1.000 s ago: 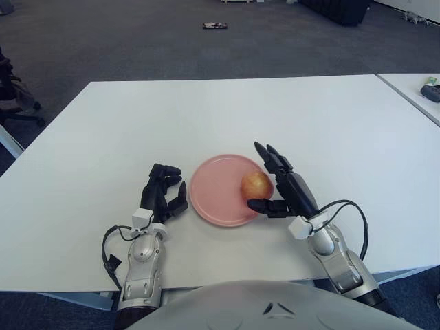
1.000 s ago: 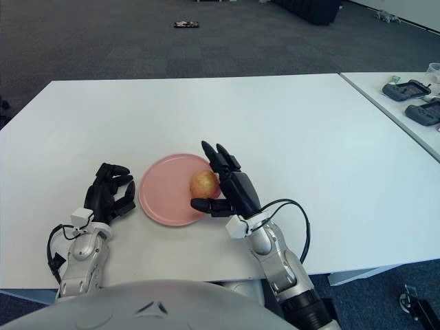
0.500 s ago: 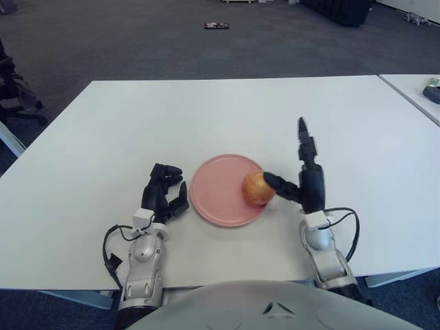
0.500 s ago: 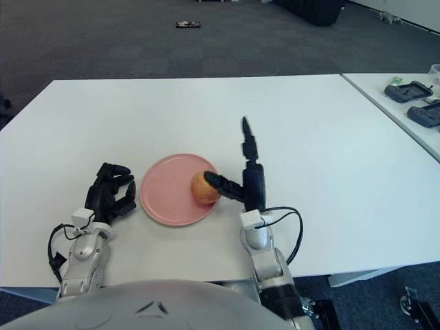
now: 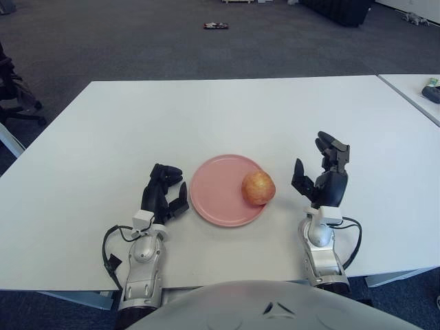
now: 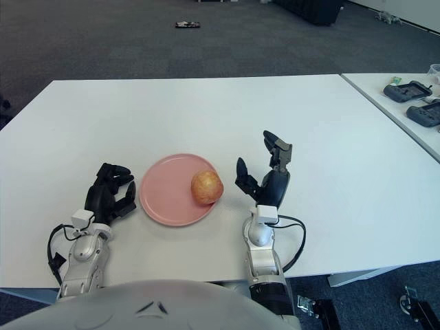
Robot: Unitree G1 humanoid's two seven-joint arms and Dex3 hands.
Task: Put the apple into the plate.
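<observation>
A yellow-red apple sits on the right part of the pink plate, near the table's front middle. My right hand is a little to the right of the plate, apart from the apple, fingers spread and holding nothing. On the plate's left side, my left hand stays idle with its fingers curled, empty.
The white table stretches wide behind the plate. A second table at the far right carries dark devices. A small dark object lies on the carpet beyond.
My right hand let go of the apple and pulled back to the right, its fingers spread. The apple stays on the plate. The left hand did not move.
</observation>
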